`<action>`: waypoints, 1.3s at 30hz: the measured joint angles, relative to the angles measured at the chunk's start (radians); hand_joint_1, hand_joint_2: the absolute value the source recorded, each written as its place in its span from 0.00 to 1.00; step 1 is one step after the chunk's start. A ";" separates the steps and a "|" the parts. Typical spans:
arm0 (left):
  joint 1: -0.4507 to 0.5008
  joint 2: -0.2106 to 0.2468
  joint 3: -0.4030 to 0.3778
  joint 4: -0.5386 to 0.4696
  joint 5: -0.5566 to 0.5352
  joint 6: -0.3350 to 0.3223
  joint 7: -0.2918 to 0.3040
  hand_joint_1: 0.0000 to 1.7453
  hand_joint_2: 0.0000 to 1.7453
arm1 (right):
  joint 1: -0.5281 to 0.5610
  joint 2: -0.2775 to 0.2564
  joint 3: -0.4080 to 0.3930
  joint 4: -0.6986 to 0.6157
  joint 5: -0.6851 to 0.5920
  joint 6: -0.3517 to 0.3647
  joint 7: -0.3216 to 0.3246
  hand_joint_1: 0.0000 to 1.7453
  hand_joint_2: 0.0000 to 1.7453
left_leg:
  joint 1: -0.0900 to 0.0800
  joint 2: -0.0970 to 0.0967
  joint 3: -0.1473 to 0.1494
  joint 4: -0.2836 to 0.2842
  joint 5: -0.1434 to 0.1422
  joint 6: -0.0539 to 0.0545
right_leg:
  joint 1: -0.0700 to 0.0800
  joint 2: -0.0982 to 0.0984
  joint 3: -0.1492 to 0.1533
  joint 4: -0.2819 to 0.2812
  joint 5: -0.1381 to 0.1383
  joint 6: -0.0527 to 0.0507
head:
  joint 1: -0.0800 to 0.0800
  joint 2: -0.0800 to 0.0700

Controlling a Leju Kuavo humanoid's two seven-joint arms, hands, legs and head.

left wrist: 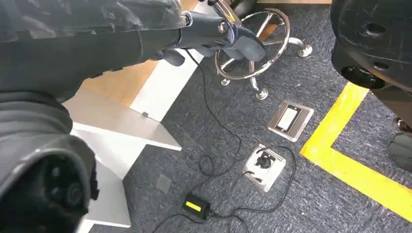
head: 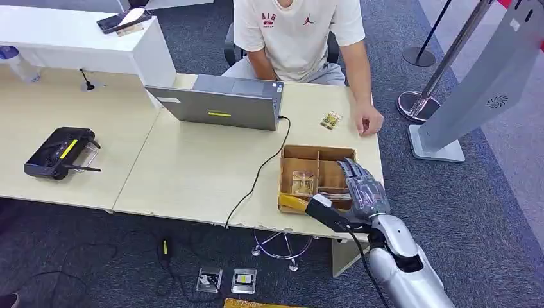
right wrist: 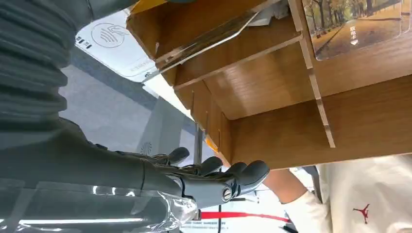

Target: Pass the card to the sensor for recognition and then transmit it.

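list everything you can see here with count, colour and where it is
box: 1, brown, desk front right
cards: several, count unclear, in box
card: 1, yellowish, desk near person's hand
laptop: 1, grey, desk middle back
controller: 1, black, desk left
phone: 1, dark, white counter
kiosk: 1, grey, floor right
floor sockets: 2, silver, under desk
person: 1, cream shirt, seated behind desk
right robot hand: grey, open over box
left robot hand: grey, hanging above floor

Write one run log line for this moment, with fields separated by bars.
right hand: open, over wooden box | cards: in box | left hand: hanging, empty | person: seated behind desk
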 joint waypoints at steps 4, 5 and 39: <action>0.000 0.000 0.000 0.001 0.000 0.001 0.000 0.00 0.00 | -0.002 0.006 0.000 0.011 0.000 -0.002 -0.005 0.03 1.00 | 0.000 0.000 0.000 0.000 0.000 0.000 | 0.000 0.000 0.000 0.000 0.000 0.000 | 0.000 0.000; 0.000 0.000 0.000 0.001 0.000 0.001 0.000 0.00 0.00 | -0.002 0.007 0.000 0.014 0.000 -0.002 -0.005 0.03 1.00 | 0.000 0.000 0.000 0.000 0.000 0.000 | 0.000 0.000 0.000 0.000 0.000 0.000 | 0.000 0.000; 0.000 -0.006 -0.003 0.030 -0.002 0.029 0.000 0.00 0.00 | -0.026 0.016 0.000 0.086 -0.009 -0.021 -0.022 1.00 1.00 | 0.000 0.000 0.000 0.000 0.000 0.000 | 0.000 0.000 0.000 0.000 0.000 0.000 | 0.000 0.000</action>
